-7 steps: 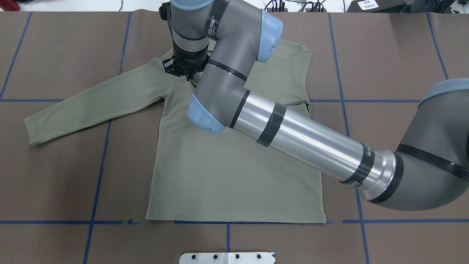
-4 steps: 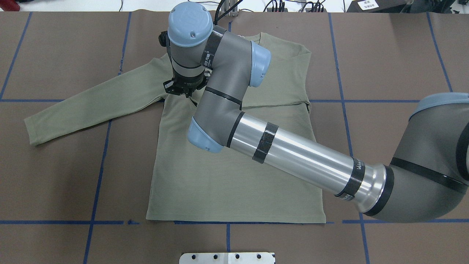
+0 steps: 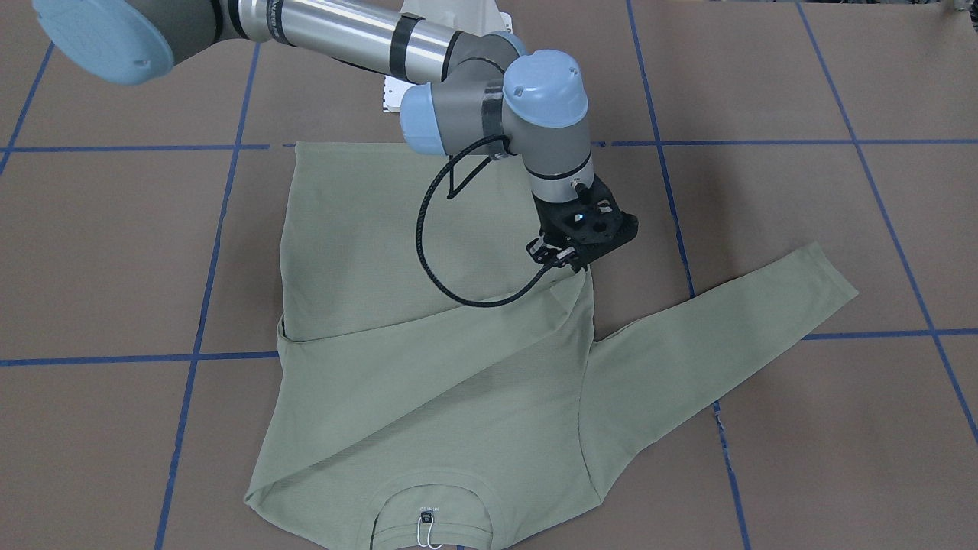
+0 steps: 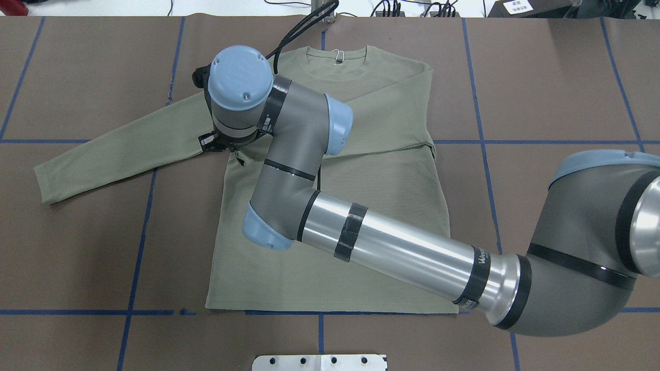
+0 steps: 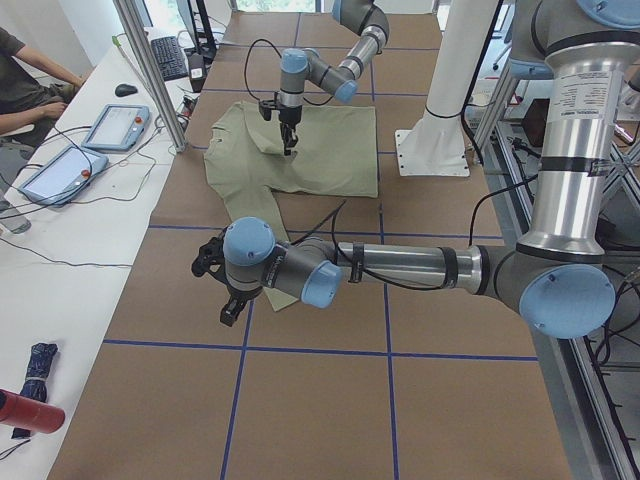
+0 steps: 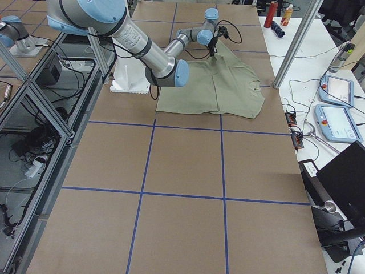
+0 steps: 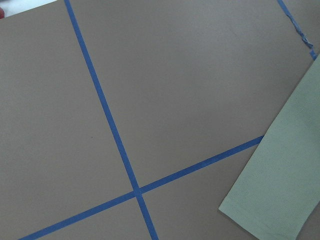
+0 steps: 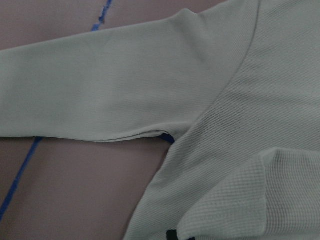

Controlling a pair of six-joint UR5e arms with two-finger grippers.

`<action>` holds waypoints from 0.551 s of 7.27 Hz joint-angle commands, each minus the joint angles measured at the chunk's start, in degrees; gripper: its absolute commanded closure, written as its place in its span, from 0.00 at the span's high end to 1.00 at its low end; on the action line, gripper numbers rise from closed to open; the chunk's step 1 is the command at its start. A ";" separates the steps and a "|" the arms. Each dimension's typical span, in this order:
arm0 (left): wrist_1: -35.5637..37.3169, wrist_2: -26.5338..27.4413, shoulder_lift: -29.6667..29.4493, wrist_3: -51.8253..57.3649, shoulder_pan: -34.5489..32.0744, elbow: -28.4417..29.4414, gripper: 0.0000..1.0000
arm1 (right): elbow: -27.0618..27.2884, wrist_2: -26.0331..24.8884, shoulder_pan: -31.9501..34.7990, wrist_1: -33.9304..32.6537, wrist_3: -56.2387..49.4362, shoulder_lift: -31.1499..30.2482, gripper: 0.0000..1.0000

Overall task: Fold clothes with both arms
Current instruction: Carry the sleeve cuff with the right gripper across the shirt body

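**Green shirt, one sleeve across, cuff in the right gripper**

Sage-green knit shirt (image 4: 268,278) lies flat mid-desk on the brown paper desk (image 4: 77,257). Its collar (image 4: 356,55) is toward the far edge and its hem toward the robot's edge. One sleeve (image 4: 386,123) is folded across the chest. Its cuff (image 8: 235,200) sits at the opposite armpit, raised a little off the body. The right gripper (image 3: 569,260) points down at that spot, and its fingers look clamped on the cuff. The other sleeve (image 4: 118,149) is spread out toward the desk's left edge. The left gripper (image 5: 230,312) hangs near that sleeve's cuff (image 7: 270,200), above the blue tape lines (image 7: 107,115). Whether its fingers are apart or together cannot be told.

Step in hand, by my read, is setting the folded sleeve down.
- Lower the cuff until it touches the body before letting go, so it does not flip back.
- Keep the sleeve taut enough that its lower edge stays straight across the chest.
- Lift straight up afterwards, because knit can snag on a finger.
- The spread sleeve likely comes next, for the left arm.

Writing:
- A small dark neck label (image 3: 428,510) with a white loop carries print too small to read.
- A black band on the right arm (image 4: 479,255) has white lettering, only partly visible and not legible.
- No chest logo can be made out.
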 commanded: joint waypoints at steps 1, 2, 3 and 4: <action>0.00 -0.03 0.23 -0.13 0.00 0.23 1.00 | -0.29 -3.78 -2.17 4.58 5.19 0.08 1.00; 0.00 0.05 0.40 0.05 0.00 0.50 1.00 | -0.29 -3.96 -2.17 4.50 5.21 -0.18 1.00; 0.00 0.05 0.66 0.05 0.00 0.50 1.00 | -0.20 -4.05 -2.17 4.32 5.39 -0.18 1.00; 0.09 0.40 0.32 -0.39 0.09 0.32 1.00 | -0.03 -4.05 -1.30 4.14 6.96 0.08 1.00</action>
